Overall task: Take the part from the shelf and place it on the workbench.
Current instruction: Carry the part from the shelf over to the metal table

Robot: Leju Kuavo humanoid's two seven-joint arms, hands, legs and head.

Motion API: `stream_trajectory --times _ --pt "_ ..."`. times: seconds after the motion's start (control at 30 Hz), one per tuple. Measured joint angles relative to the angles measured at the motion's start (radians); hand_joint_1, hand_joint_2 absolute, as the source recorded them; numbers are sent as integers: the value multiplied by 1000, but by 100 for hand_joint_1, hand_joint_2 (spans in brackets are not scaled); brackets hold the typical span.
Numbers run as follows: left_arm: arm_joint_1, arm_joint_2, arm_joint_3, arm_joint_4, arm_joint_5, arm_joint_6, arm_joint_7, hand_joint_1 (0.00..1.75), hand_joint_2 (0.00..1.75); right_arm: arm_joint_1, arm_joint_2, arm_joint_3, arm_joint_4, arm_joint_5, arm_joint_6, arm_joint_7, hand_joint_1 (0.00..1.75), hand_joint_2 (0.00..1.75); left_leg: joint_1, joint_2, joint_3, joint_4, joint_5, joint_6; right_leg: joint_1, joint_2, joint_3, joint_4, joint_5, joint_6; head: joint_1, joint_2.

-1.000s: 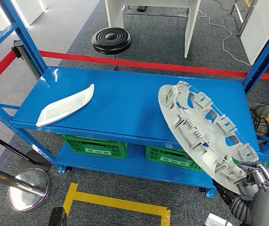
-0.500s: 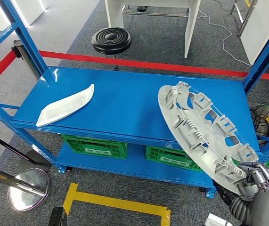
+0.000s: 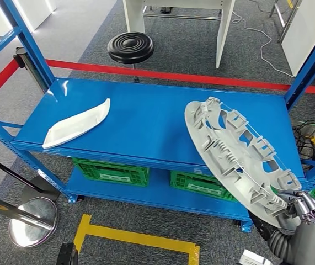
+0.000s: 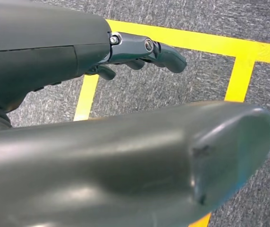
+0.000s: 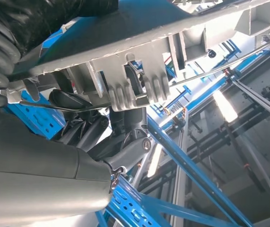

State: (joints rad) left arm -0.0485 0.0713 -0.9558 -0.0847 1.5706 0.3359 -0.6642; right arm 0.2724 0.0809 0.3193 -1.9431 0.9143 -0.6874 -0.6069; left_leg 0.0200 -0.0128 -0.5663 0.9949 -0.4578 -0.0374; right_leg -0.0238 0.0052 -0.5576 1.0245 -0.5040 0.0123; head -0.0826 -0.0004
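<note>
Shelf deck [image 3: 155, 124]: blue steel, flat, carried on blue uprights, with a lower blue tier beneath. Floor: grey carpet, with one red barrier belt strung above it beyond the shelf and marked with yellow tape [image 3: 134, 237] on the near side. One black round stool [image 3: 131, 47] and one white table leg frame [image 3: 220, 27] beyond the red line. One chrome stanchion base [image 3: 32, 221] on the floor, well apart from the right hand.

Parts counted: two. One grey ribbed disc-shaped part [image 3: 239, 157], large, tilted, its far edge over the shelf deck and its near edge pinched in the right hand [image 3: 309, 212]. One white elongated part [image 3: 77, 124] flat on the deck, well apart from the fingers, toward the opposite end of the shelf.

Containers: two green crates [image 3: 110, 170] on the lower tier; contents cannot be told.

Right hand: closed on the rim of the grey disc; in the right wrist view, dark fingers [image 5: 90, 132] curled under the ribbed underside of the part [image 5: 144, 61], thumb side against the opposite face. Part raised clear of the deck at the held edge; whether the far edge touches the deck cannot be told.

Left hand [image 4: 136, 52]: holding nothing, fingers extended and loosely apart, hanging over the carpet and yellow tape [image 4: 240, 71].
</note>
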Motion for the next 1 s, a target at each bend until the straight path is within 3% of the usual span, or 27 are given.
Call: stream_trajectory --times 0.4,0.57,0.87,1.0 --pt "0 0 10 0 -5 13 5 0 0 0 0 0 5 -1 0 0 175 175 0 0 0 0 0 0 0 0 0 0 0 0 0 0" --pt "3 0 4 0 -28 -49 -23 0 0 0 0 0 5 -3 0 -6 175 175 0 0 0 1 0 1 -1 0 0 0 0 0 0 0" --pt "9 5 -12 0 -31 -91 -34 0 0 1 1 0 7 -4 0 -10 175 175 -4 0 -8 15 -8 21 -4 0 1 -2 -1 15 0 0" --pt "9 4 -24 0 -27 -82 -36 0 0 2 1 0 7 -4 0 -9 175 175 -5 0 -10 10 -3 16 -4 0 2 -5 1 8 1 0"
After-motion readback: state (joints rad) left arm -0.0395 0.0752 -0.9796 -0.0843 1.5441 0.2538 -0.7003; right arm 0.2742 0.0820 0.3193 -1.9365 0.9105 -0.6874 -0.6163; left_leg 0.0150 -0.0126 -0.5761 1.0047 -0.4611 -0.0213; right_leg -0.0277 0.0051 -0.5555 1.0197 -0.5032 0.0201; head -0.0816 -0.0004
